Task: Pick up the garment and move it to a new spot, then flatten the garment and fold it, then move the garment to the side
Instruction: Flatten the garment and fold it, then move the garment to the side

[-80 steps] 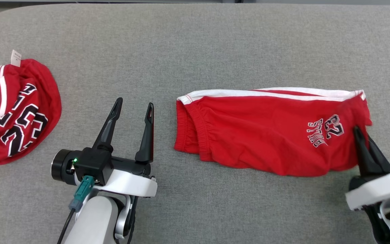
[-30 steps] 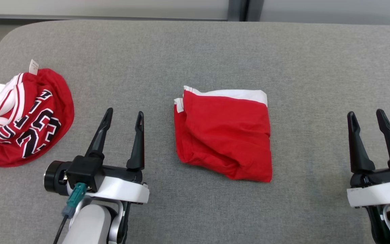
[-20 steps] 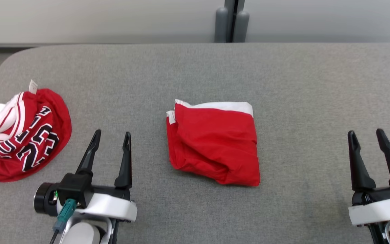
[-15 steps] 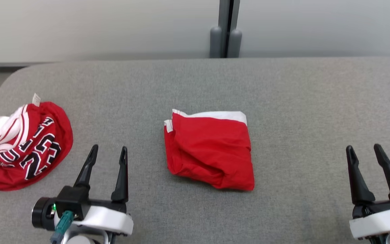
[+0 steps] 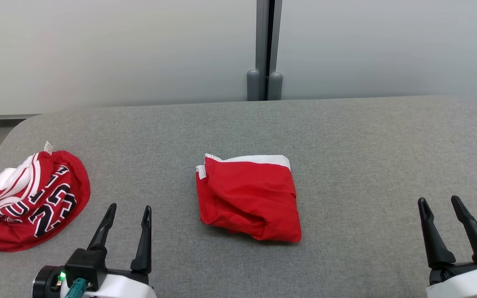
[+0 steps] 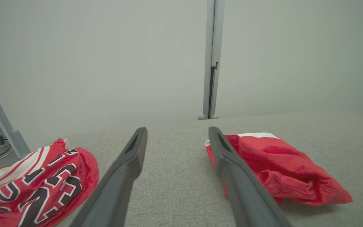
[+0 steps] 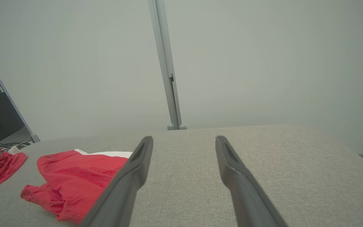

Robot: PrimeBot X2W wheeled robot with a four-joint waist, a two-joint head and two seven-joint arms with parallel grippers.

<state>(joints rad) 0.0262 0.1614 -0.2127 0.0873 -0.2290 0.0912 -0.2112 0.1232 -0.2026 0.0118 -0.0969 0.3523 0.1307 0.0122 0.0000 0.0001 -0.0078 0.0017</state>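
A: Left gripper (image 5: 130, 207): fingers apart, nothing between them, tips pointing to twelve o'clock in the head view. It sits well above the grey padded table (image 5: 367, 140), touching no cloth.

B: Right gripper (image 5: 438, 200)?

A: Same there. Fingers spread and empty, tips toward twelve o'clock, near the table's right end.

B: And the garment?

A: The red shorts (image 5: 249, 198) are folded into a rough square and lie on the table between the two grippers. They are at about three o'clock from the left gripper's tips and nine o'clock from the right's, closer to the left one and well apart from the right. Neither gripper touches them.

B: Condition of the fold?

A: A white band runs along the twelve o'clock edge. The six o'clock edge is rumpled and a little puffed. In the left wrist view the right finger overlaps the shorts' near corner; whether they touch cannot be told from there.

B: Further out?

A: A red jersey (image 5: 27, 198) with black-and-white lettering is heaped at nine o'clock from the left gripper, by the table's left end. A grey post (image 5: 264, 45) stands against the pale wall at twelve o'clock from the shorts.
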